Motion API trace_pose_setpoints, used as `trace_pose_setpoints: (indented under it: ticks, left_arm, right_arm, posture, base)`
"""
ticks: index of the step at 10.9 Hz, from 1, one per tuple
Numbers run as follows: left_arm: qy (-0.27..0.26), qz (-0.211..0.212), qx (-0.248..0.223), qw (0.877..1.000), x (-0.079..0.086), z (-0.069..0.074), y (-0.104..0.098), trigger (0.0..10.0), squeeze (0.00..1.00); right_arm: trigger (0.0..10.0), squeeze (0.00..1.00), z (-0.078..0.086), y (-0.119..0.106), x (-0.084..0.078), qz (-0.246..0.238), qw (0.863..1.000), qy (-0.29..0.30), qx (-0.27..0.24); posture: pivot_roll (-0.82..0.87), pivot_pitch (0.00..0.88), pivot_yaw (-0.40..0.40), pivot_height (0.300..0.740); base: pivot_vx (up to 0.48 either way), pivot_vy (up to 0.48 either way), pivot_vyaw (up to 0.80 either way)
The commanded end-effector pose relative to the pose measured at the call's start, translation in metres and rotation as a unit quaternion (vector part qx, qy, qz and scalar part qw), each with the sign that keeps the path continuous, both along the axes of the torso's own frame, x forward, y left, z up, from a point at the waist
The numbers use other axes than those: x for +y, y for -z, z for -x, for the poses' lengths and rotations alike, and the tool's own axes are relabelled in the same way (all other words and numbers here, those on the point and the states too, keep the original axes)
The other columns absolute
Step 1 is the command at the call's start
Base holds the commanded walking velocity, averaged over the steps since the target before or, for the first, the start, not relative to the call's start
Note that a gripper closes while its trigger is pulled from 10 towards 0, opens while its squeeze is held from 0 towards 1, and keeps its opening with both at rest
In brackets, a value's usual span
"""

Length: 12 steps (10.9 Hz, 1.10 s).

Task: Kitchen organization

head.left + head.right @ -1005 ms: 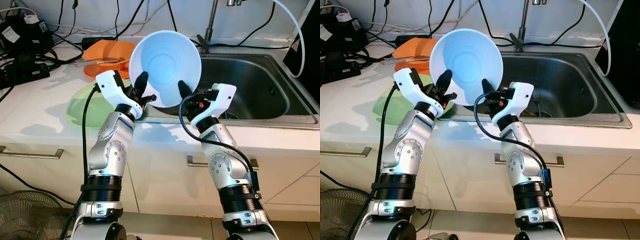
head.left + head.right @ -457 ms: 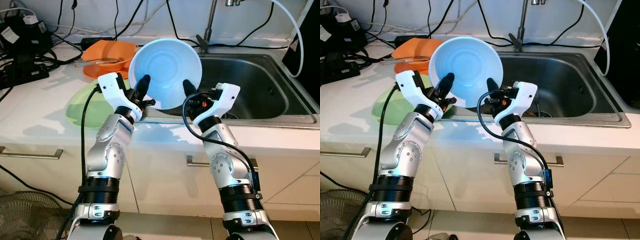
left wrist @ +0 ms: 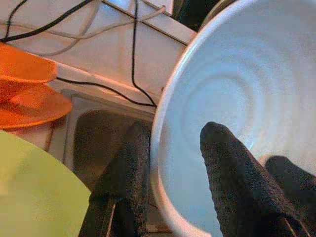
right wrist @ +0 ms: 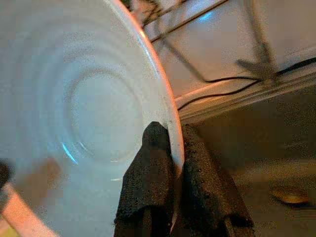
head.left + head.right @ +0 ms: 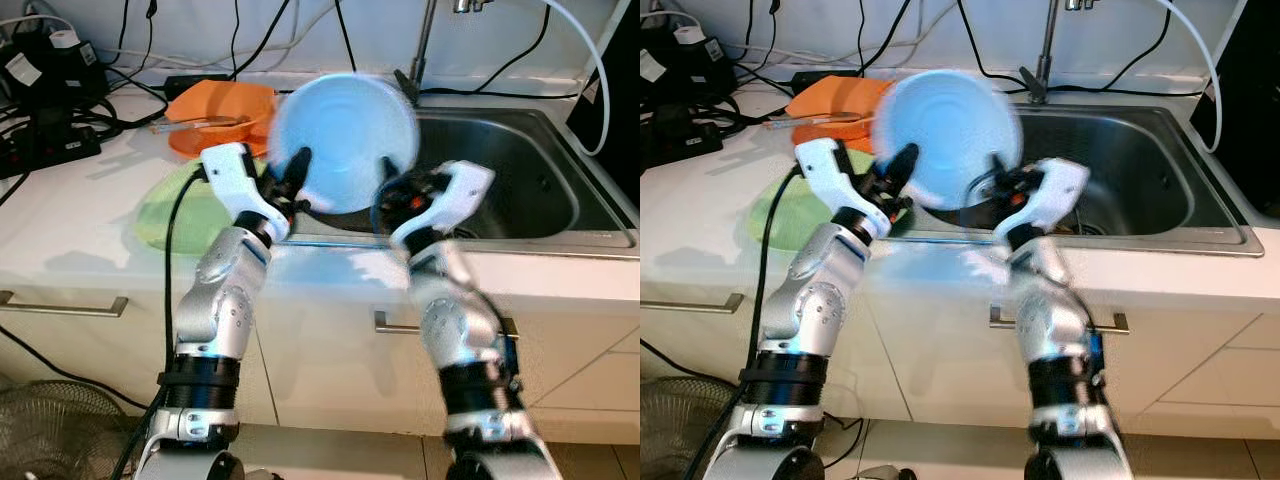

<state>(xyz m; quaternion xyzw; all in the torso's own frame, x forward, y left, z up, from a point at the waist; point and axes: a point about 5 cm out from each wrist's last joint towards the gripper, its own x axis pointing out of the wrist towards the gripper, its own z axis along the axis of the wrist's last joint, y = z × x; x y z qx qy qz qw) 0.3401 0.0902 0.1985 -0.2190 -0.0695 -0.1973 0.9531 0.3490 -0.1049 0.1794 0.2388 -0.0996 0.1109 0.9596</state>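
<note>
Only the right claw, the left one open, is still pinching the white bowl's rim, now swinging it rightward over the sink edge, likely heading in.

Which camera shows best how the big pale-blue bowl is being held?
The right wrist view: the right gripper pinches the bowl rim sharply. The left wrist view shows the left gripper open around the rim. Both eye views are blurred.

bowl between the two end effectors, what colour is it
Pale blue bowl, faint concentric rings inside; clearest in the left wrist view.
</note>
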Motion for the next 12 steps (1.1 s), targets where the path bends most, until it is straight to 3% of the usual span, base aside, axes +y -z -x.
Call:
trace_pose_setpoints:
  ticks: [1, 3, 5, 6, 7, 9, 12]
  left_arm:
    - [0.015, -0.013, -0.014, 1.000, -0.005, 0.003, -0.004, 10.0, 0.00]
    - [0.024, -0.032, -0.010, 0.999, -0.006, 0.005, -0.001, 10.0, 0.00]
    - [0.061, -0.078, -0.004, 0.995, -0.016, 0.010, 0.008, 10.0, 0.00]
    - [0.081, -0.109, 0.008, 0.991, -0.021, 0.012, 0.015, 10.0, 0.00]
    - [0.117, -0.156, 0.041, 0.980, -0.029, 0.018, 0.032, 10.0, 0.00]
    - [0.145, -0.188, 0.057, 0.970, -0.034, 0.024, 0.042, 10.0, 0.00]
    - [0.145, -0.201, 0.062, 0.967, -0.030, 0.026, 0.042, 10.0, 0.00]
  right_arm:
    - [0.0, 0.00, -0.004, -0.006, -0.004, -0.010, 1.000, 0.023, -0.004]
    - [0.0, 0.00, -0.013, -0.011, -0.021, -0.014, 0.997, 0.081, 0.001]
    - [0.0, 0.00, -0.020, -0.016, -0.034, 0.014, 0.992, 0.128, -0.003]
    - [3.8, 0.00, -0.023, -0.017, -0.037, 0.027, 0.990, 0.141, -0.001]
    - [10.0, 0.00, -0.026, -0.021, -0.040, 0.080, 0.985, 0.152, -0.017]
    - [10.0, 0.00, -0.033, -0.026, -0.040, 0.152, 0.976, 0.153, -0.037]
    - [10.0, 0.00, -0.047, -0.025, -0.033, 0.298, 0.945, 0.130, -0.045]
  posture:
    - [0.11, 0.000, 0.044, 0.740]
    - [0.12, 0.000, 0.044, 0.740]
    - [0.12, 0.000, 0.042, 0.740]
    - [0.12, 0.000, 0.041, 0.740]
    - [0.12, 0.000, 0.041, 0.740]
    - [0.12, 0.000, 0.041, 0.740]
    - [0.13, 0.000, 0.036, 0.740]
  base:
    - [0.000, 0.000, 0.00]
    - [0.000, 0.000, 0.00]
    - [0.000, 0.000, 0.00]
    - [0.000, 0.000, 0.00]
    - [0.000, 0.000, 0.00]
    - [0.000, 0.000, 0.00]
    - [0.000, 0.000, 0.00]
